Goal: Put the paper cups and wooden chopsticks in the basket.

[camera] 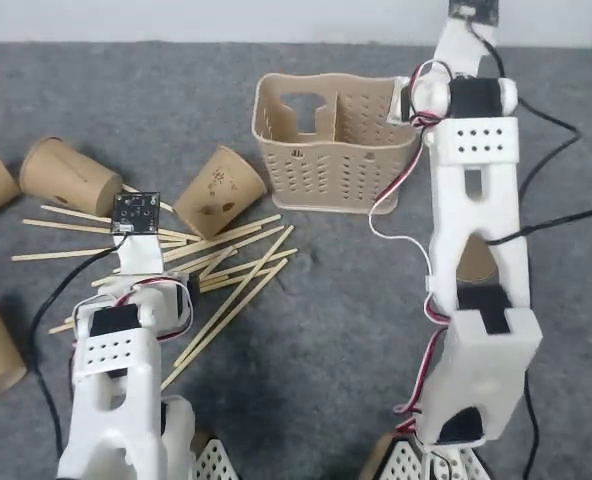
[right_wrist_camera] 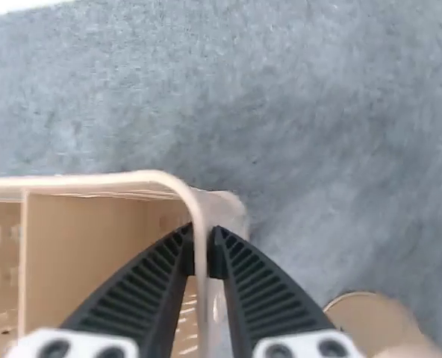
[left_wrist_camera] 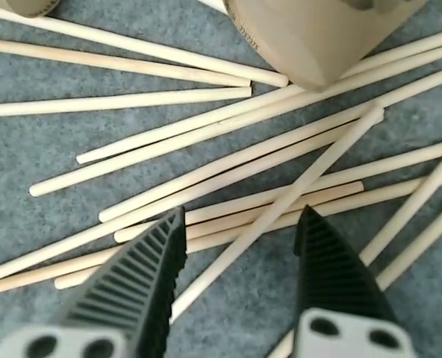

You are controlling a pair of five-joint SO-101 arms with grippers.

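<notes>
Left claw (left_wrist_camera: 243, 216) hanging with fingers apart just above scattered pale wooden chopsticks (left_wrist_camera: 169, 97), tan paper cup (left_wrist_camera: 318, 37) lying just beyond its tips, right claw (right_wrist_camera: 202, 237) pinching rim of beige perforated plastic basket (right_wrist_camera: 94, 180), all sitting on grey tabletop (right_wrist_camera: 318, 112).

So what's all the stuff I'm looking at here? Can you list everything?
basket: one, tan, perforated, far middle of the table
paper cups: five that I can make out, brown; three at the left, one lying near the basket, one under the right arm
wooden chopsticks: many, pale, scattered on the near side of the cups
carpet: one, grey, covering the table
left arm: white; left pincer black, open just above the chopsticks
right arm: white; right pincer black, shut on the basket's rim
</notes>
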